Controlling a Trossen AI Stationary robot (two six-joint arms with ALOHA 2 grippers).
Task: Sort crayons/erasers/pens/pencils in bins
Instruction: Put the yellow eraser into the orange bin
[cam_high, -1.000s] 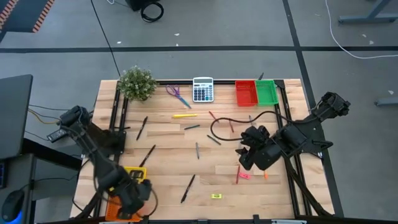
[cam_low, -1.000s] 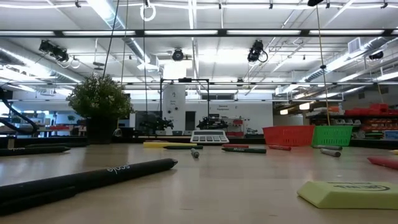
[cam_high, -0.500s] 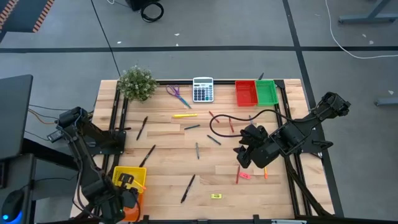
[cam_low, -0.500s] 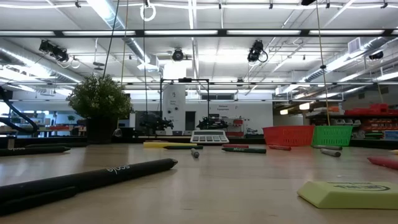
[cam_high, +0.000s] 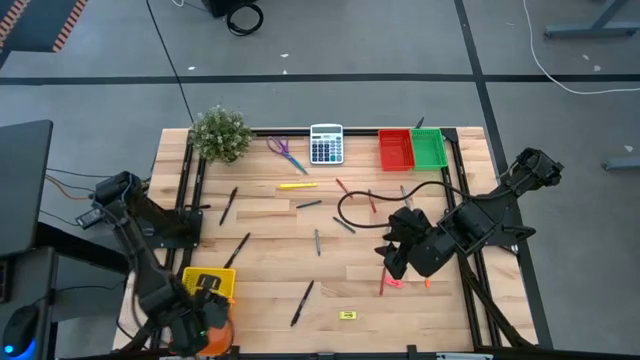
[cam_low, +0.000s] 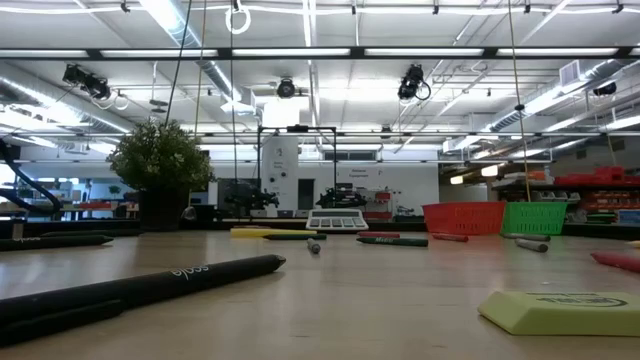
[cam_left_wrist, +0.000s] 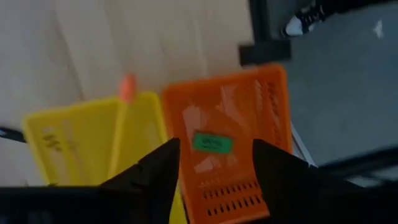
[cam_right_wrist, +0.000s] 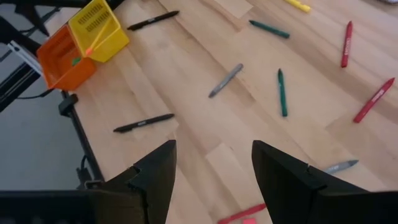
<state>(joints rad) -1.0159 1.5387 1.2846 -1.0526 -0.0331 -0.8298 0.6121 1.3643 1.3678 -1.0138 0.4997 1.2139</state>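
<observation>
**Left gripper open above the orange bin, green eraser inside**

Seen from above, a wooden table (cam_high: 270, 230) holds scattered stationery. At its near left corner the left gripper (cam_left_wrist: 214, 162) hangs over the orange bin (cam_left_wrist: 239, 124), its two dark fingers spread wide and holding nothing. A small green eraser (cam_left_wrist: 212, 143) lies flat on the floor of that bin. The yellow bin (cam_high: 208, 283) sits touching the orange one, on its far side.

The right gripper (cam_high: 392, 258) hovers over the right half of the table, jaws wide apart and empty. Just beside it on the wood lie a pink eraser (cam_high: 393, 283) and a red crayon (cam_high: 381, 279). A yellow eraser (cam_high: 347, 315) rests near the front edge, well apart from both grippers.

The red bin (cam_high: 394, 149) and the green bin (cam_high: 428, 148) stand side by side, touching, at the far right edge. A calculator (cam_high: 325, 143), purple-handled scissors (cam_high: 285, 152) and a potted plant (cam_high: 220, 134) line the far edge. Black pens (cam_high: 302, 302) lie loose across the middle, along with a bright yellow pen (cam_high: 297, 185).
</observation>
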